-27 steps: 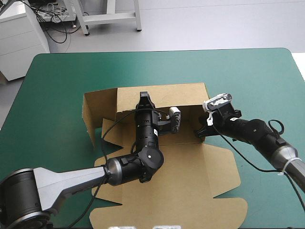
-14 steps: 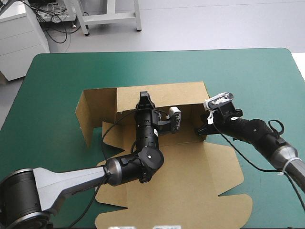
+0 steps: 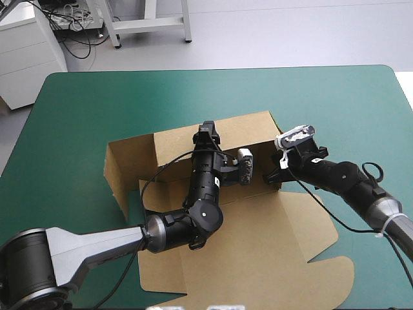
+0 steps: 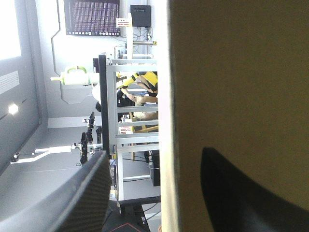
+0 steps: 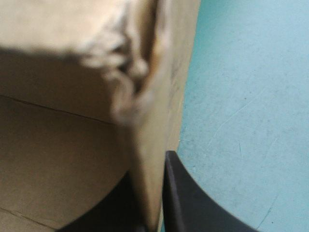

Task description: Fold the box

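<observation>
1. Since the earlier frames the box (image 3: 258,245) has swung round on the table. Its back wall (image 3: 239,129) now slants, with the right end nearer the top of the high view. The rounded tab of the lid panel (image 3: 322,278) has slid toward the lower right corner. The left gripper (image 3: 207,127) has gone with the wall, up and to the right of where it was.
2. The box lies at the centre of the high view on the teal-green cover (image 3: 77,110). Base and lid panel are flat and run down to the bottom edge. The back wall stands upright, and a side wall (image 3: 119,168) stands at centre left, meeting it at a corner.
3. The left gripper sits at the back wall's top edge, just above centre. In the left wrist view its black fingers (image 4: 72,203) are spread wide with the edge of the brown board (image 4: 241,72) between them. One finger lies across the board's face and the other stands clear of it. The gripper is released, not gripping.
4. The right gripper (image 3: 273,173) is right of centre, at the back wall's right-hand corner. In the right wrist view this gripper (image 5: 148,166) is clenched on an upright brown wall (image 5: 145,121), one finger touching each side. The cover (image 5: 241,96) lies beyond the outer finger.
</observation>
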### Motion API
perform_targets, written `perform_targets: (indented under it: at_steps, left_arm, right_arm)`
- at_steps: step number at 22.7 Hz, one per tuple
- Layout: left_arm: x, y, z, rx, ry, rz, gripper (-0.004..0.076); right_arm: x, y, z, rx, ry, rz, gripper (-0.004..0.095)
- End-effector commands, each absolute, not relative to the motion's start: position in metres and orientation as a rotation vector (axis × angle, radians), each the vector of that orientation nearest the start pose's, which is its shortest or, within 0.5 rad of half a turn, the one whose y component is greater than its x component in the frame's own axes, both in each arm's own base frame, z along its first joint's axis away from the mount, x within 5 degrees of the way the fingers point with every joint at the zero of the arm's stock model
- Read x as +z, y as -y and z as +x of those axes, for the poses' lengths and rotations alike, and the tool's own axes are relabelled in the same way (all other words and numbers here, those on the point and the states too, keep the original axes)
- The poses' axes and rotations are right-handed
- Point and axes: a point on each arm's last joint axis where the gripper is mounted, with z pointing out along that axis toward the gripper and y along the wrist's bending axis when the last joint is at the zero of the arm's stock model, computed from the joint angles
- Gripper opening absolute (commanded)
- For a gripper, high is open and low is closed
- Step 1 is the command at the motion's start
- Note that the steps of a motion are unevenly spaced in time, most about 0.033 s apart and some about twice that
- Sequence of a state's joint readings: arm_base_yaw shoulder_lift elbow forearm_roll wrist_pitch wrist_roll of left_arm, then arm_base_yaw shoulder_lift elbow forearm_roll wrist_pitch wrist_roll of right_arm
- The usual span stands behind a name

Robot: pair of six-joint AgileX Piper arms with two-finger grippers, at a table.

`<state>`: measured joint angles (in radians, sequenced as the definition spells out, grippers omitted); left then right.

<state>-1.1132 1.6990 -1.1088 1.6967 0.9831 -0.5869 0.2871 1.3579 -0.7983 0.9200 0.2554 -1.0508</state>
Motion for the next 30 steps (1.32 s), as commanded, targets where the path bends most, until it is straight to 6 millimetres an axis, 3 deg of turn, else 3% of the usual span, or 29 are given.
perform_targets:
  at_steps: [1, 8, 12, 17, 21, 25, 30]
  left_arm:
    - [0.313, 0.283, 0.212, 1.01, -1.234, 1.185, 0.0414]
    - [0.307, 0.304, 0.167, 0.912, -1.247, 1.247, 0.0414]
    - [0.304, 0.309, 0.15, 0.906, -1.25, 1.293, 0.0385]
    - [0.303, 0.308, 0.148, 0.973, -1.235, 1.351, 0.0226]
    - [0.303, 0.304, 0.146, 0.99, -1.225, 1.47, -0.0036]
    - [0.311, 0.294, 0.151, 0.857, -1.341, 1.612, -0.0013]
    - [0.349, 0.275, 0.169, 0.553, -1.612, 1.667, -0.0013]
  right_arm:
    - [0.282, -0.096, 0.269, 0.272, -2.033, -0.503, -0.0018]
    - [0.314, -0.091, 0.285, 0.184, -1.898, -0.409, -0.0018]
    - [0.313, -0.097, 0.3, 0.199, -1.91, -0.426, -0.0018]
    - [0.296, -0.102, 0.313, 0.225, -1.977, -0.417, -0.0018]
    - [0.288, -0.104, 0.315, 0.245, -2.01, -0.421, -0.0018]
    - [0.285, -0.105, 0.315, 0.26, -2.025, -0.435, -0.0018]
    - [0.285, -0.106, 0.315, 0.271, -2.03, -0.424, -0.0018]
